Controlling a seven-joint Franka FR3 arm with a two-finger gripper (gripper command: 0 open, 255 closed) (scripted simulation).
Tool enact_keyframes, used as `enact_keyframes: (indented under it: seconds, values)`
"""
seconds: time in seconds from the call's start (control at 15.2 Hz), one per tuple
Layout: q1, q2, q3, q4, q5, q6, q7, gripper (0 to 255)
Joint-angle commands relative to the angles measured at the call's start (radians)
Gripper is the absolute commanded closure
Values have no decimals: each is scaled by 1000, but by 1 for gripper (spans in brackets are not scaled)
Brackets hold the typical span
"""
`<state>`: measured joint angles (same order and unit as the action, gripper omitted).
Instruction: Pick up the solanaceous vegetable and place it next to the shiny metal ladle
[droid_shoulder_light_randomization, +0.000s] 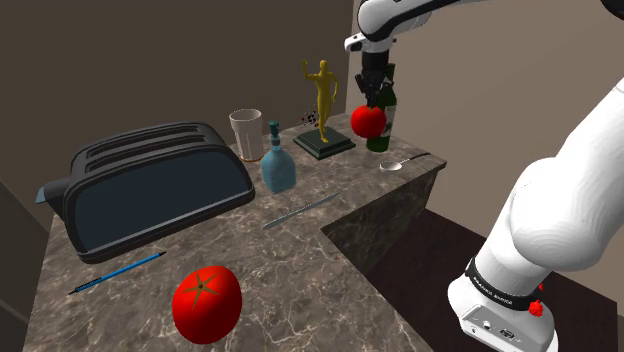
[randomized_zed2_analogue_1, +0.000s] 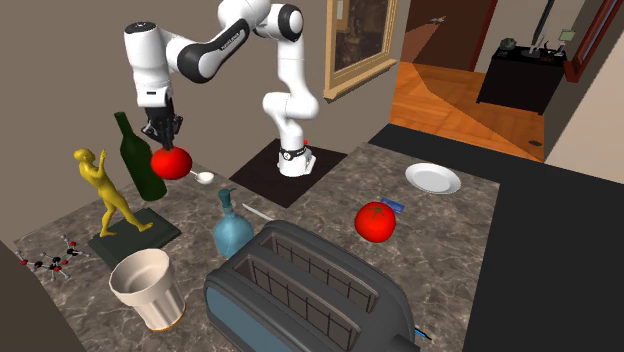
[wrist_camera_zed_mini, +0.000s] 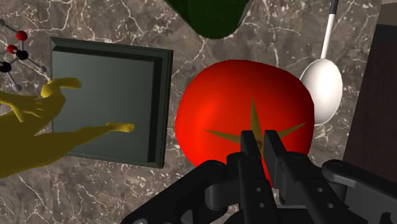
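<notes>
Gripping the red tomato (droid_shoulder_light_randomization: 368, 120) by its top between near-closed jaws, aloft just over the counter (droid_shoulder_light_randomization: 300, 260), hard by the green bottle (droid_shoulder_light_randomization: 388, 110). Now: lower straight and slowly, touch down on bare stone beside the ladle (wrist_camera_zed_mini: 322, 86), steer clear of bottle and statue base (wrist_camera_zed_mini: 105, 95), release only once settled. Round, so probably keen to roll. Seen along the wrist view: ladle bowl right alongside the fruit. Seen from the shoulder view instead: height above the stone, plus a second tomato (droid_shoulder_light_randomization: 207, 303) well apart, near the toaster (droid_shoulder_light_randomization: 150, 185).
</notes>
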<state>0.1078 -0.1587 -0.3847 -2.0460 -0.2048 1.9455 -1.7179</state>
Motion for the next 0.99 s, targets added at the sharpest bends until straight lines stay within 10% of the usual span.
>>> enact_keyframes:
  seconds: [0.0,0.92]
  values:
    - [-1,3,-2,-26,-1,30,3,255]
    - [-6,62,-16,-159,3,219,14,255]
